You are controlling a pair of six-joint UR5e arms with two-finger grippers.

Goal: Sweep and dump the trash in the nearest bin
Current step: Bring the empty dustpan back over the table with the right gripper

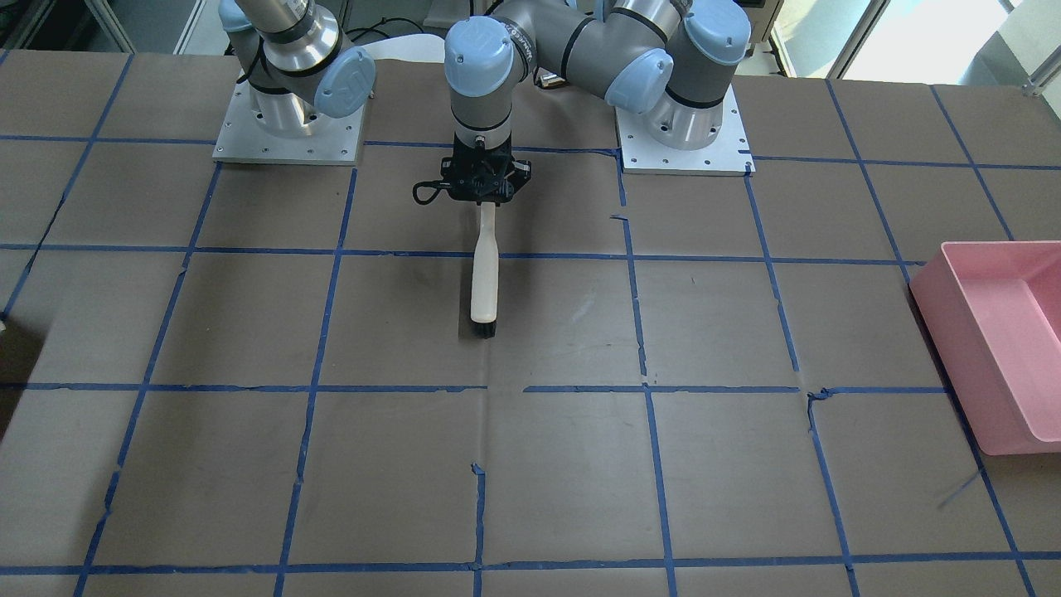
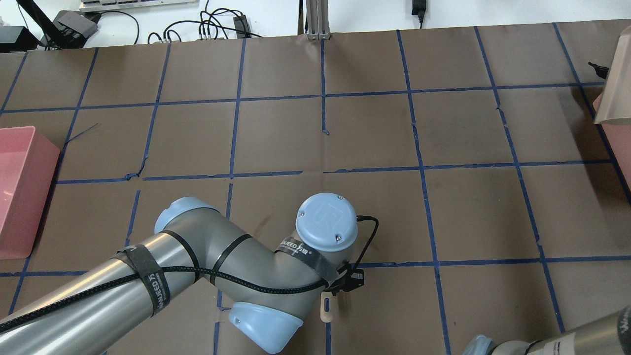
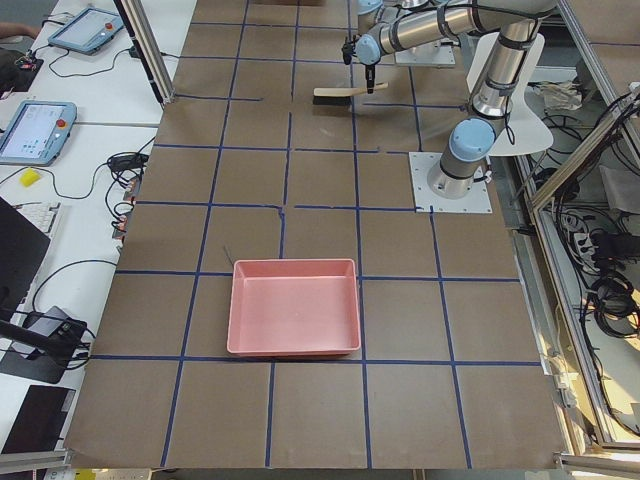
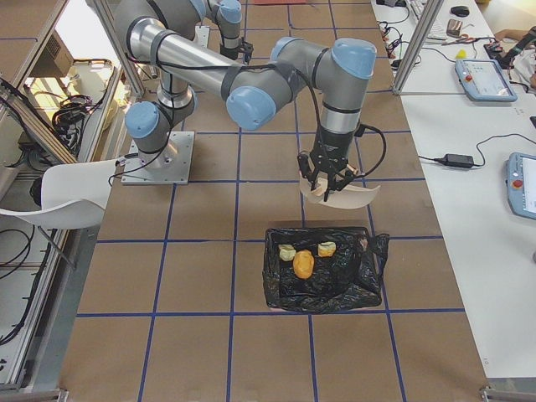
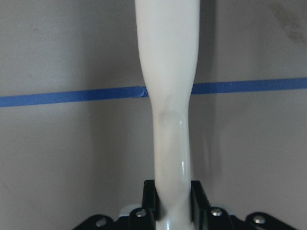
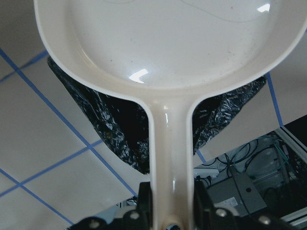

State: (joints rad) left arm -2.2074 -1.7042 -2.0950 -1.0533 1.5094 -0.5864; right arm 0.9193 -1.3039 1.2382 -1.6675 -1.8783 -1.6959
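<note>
Well, lumpy trash (image 4: 303,264) (crinkly black bag (image 4: 368,270))

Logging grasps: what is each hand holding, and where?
The left hand holds the brush by its handle end; the right hand, the dustpan by its handle.

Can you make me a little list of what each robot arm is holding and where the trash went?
left end effector: shut on the brush, gripping the end of its handle
right end effector: shut on the dustpan, raised near the black bin
trash: orange lump and two yellow chunks, lying inside the black bin
pink bin: at the table's end on the robot's left
</note>
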